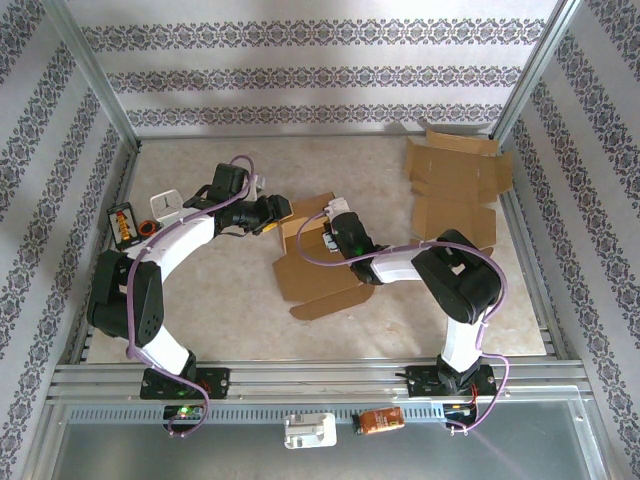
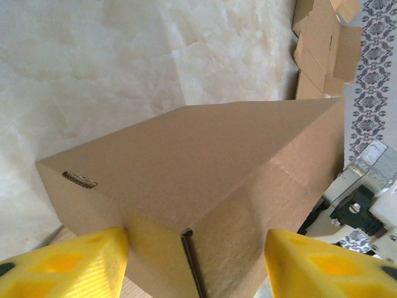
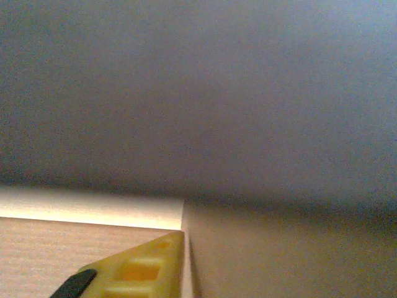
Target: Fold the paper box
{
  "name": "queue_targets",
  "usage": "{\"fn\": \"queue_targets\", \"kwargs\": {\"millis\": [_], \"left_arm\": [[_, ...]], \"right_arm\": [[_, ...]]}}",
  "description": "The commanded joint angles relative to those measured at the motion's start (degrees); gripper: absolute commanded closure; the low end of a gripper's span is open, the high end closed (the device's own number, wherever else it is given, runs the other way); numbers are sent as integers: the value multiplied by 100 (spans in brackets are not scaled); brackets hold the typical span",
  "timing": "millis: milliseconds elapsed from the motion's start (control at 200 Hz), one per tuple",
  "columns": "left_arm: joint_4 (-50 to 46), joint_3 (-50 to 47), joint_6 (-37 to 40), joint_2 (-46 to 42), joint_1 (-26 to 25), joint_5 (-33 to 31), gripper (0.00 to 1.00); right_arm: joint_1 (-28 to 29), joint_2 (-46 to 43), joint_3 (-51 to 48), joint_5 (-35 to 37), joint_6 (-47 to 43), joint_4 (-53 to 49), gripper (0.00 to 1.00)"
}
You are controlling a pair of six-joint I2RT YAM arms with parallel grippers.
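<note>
Box: half-folded cardboard box (image 1: 312, 262), middle of the surface (image 1: 240, 310), between the arms.
Left gripper (image 2: 195, 257): jaws apart, straddling a box corner.
Right gripper (image 1: 338, 232): against a box wall; jaws nearly shut.
Risk: unheld, the box could slide, or a wall spring open, under a push.

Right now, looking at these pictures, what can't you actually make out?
- Right wrist view: blurred dark surface close against the lens, unidentifiable.
- Top view: right gripper fingertips hidden beneath its own wrist.
- Left wrist view: whether the left gripper squeezes or merely straddles the box; the bottom edge cuts off the fingers.
- Top view: small items at far left, too small to name.
</note>
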Motion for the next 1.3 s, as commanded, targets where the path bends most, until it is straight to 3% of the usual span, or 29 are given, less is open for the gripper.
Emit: {"fn": "queue_targets", "kwargs": {"millis": [0,205,310,355,445,495,535,595,645,725,829,984,1104,1294], "left_arm": [[24,64,106,-278,-116,-52,30],[-208,-8,646,-1383,-114,-776,13],[-408,-35,1161,-2146,-110,-1381,11],[-508,-37,1442,-2484,-109,-1659,10],[-585,-138,1991,-3114,-107,-2110,7],[-504,-280,2226,-3473,-107,-2274,6],[-417,-407,2389,-3706,-110,-2379,6],[-270,-617,2575,-4001,-113,-2506,4],[-132,-807,2695,-4206,-111,-2608,3],[123,-1197,2902,-4432,-108,-2668,1],[133,-1483,3233,-4570,-119,-2421,0],[-153,-1724,3302,-4813,-108,-2356,0],[-164,-1903,3311,-4945,-108,-2398,0],[45,-1928,3145,-4833,-111,-2365,0]], "right_arm": [[61,-439,-180,-289,-374,-264,90],[-219,-2029,-347,-797,-1585,-1404,97],[-705,-2943,136,-1439,-2466,-3032,98],[-968,-3239,528,-2059,-3052,-3870,99],[-1083,-3471,1574,-2799,-5178,-5988,99],[-833,-3362,2200,-2375,-6580,-7254,99],[-538,-3136,2609,-1494,-7508,-8009,99],[-244,-2797,2876,-462,-8298,-8455,100],[-109,-2521,3004,-44,-8606,-8466,99],[148,-2236,2898,-267,-9065,-8249,95],[592,-1927,2118,-157,-9807,-7086,95],[1085,-1578,1382,-186,-10158,-5918,94],[1466,-1307,1022,-196,-10098,-5540,83],[1835,-819,494,-151,-9620,-4886,82]]}}
